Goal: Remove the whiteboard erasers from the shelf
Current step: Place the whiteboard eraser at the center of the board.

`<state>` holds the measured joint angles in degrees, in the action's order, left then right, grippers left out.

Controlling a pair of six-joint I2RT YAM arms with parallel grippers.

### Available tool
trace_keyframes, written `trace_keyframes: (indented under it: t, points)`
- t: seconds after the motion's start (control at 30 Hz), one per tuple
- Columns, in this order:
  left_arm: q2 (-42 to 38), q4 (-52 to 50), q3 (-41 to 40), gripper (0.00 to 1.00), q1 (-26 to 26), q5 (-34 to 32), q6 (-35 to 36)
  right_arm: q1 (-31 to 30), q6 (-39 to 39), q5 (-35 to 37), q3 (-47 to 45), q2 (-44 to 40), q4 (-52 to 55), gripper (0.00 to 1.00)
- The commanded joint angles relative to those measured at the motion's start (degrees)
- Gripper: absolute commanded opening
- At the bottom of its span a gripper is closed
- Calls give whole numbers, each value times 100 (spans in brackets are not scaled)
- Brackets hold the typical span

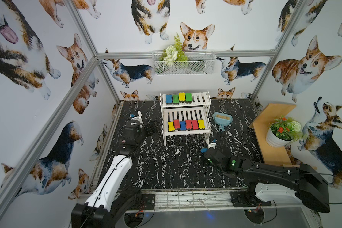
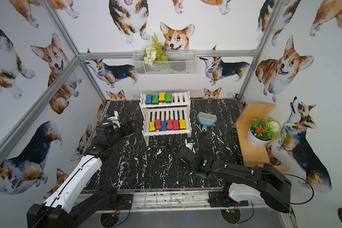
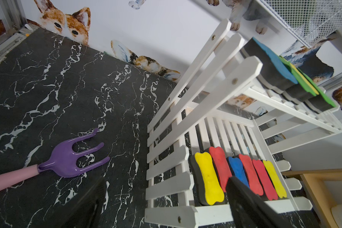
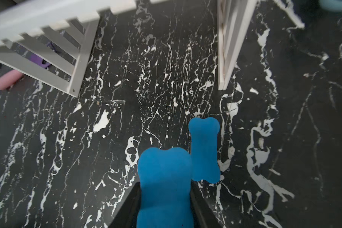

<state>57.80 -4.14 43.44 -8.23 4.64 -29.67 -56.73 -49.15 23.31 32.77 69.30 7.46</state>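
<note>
Black marble desk (image 1: 166,167) carries the white shelf (image 1: 186,132) at centre, with ten erasers (image 1: 188,124) on it. Left of it the left gripper (image 1: 150,128) is wide apart; the right gripper (image 1: 205,151), lower right, clamps a blue eraser (image 4: 164,177).

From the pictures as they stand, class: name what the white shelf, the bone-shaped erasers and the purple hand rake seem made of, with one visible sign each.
Shelf: likely painted wood, matt white; flat slats fixed with visible screws.
Erasers: soft-looking foam, matt coloured tops over dark, felt-like bases.
Rake: probably plastic, glossy purple with bright highlights.
</note>
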Motion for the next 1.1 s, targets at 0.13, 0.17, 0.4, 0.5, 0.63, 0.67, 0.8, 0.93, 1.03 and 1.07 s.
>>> trace_keyframes:
  t: [0.13,0.17,0.4,0.5,0.63,0.67,0.8,0.93,1.03,1.07]
  points:
    - [-28,29,40,99,-3,-51,93,-14,-70,327,54,893,-1408,32]
    - [-22,23,41,99,-3,-47,93,-14,-43,333,98,1005,-1455,32]
    - [-34,18,42,99,-12,-56,102,89,-17,458,361,1640,-1458,32]
    - [-40,14,40,99,-27,-62,110,118,-11,456,402,1832,-1502,32]
    - [-26,2,41,99,-38,-77,111,118,51,501,496,2064,-1502,34]
    - [-27,9,40,99,-38,-85,111,118,91,511,506,2098,-1517,35]
    - [-32,5,41,99,-38,-84,118,118,143,559,554,2208,-1477,37]
    - [-25,4,28,99,-47,-80,111,127,168,609,572,2298,-1450,44]
    - [-29,2,27,100,-56,-94,119,137,208,617,630,2376,-1400,51]
    - [-26,3,27,99,-64,-95,119,141,210,617,642,2378,-1388,53]
